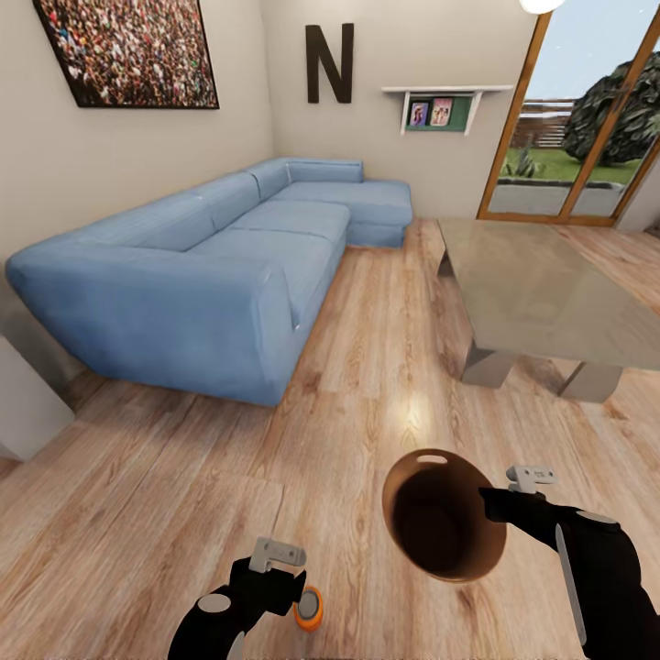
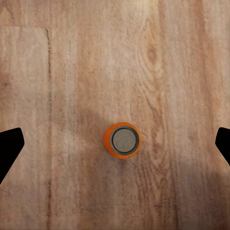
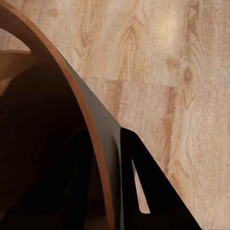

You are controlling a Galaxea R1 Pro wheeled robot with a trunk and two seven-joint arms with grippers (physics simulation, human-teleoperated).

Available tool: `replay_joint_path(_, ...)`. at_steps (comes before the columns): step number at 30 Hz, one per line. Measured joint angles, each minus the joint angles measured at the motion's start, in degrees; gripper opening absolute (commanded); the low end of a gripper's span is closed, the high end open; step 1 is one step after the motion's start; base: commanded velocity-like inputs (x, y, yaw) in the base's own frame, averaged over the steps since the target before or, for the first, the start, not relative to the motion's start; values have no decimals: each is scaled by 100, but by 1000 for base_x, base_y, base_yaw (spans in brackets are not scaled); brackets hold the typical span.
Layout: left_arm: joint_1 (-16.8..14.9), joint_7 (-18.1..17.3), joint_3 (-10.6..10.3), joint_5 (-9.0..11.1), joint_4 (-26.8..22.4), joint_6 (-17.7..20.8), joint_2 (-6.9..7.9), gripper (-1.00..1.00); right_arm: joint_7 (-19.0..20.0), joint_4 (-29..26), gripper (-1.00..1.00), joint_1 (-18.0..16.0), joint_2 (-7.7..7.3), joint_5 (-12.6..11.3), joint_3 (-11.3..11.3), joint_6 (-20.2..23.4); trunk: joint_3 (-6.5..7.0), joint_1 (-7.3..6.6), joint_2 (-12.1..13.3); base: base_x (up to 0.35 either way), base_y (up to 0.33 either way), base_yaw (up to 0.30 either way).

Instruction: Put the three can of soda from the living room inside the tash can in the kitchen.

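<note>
Fingers of our left gripper [image 2: 115, 141] are spread wide w/ the bright-orange soda can [image 2: 121, 139] standing on the wood floor [image 1: 367, 367] between them, right gripper [image 1: 490, 502] pinching the brown coppery-rimmed trash can's [image 1: 431, 536] rim, so we'd drop straight, centre, then close.
</note>
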Motion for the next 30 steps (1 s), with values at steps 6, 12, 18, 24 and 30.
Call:
replay_joint_path(6, 0, 0, 3, 0, 0, 0, 0, 100, -5, 0, -100, 0, -4, -3, 0, -10, -56, 0, 0, 0, 0, 0)
replay_joint_path(12, -1, 0, 3, -1, 0, 0, 0, 100, -6, 0, -100, 0, -4, -14, -4, -9, -111, 0, 0, 0, 0, -39)
replay_joint_path(18, 0, 0, 3, -1, 0, 0, 0, 100, -7, 0, -100, 0, -5, -6, -9, -3, -167, 0, 0, 0, 0, -91)
replay_joint_path(24, -1, 0, 3, -1, 0, 0, 0, 100, -8, 0, -100, 0, -11, 1, -10, -5, -222, 0, 0, 0, 0, -91)
replay_joint_path(30, 0, 0, 3, 0, 0, 0, 0, 100, -5, 0, -100, 0, -13, -12, -9, -1, -269, 0, 0, 0, 0, -18)
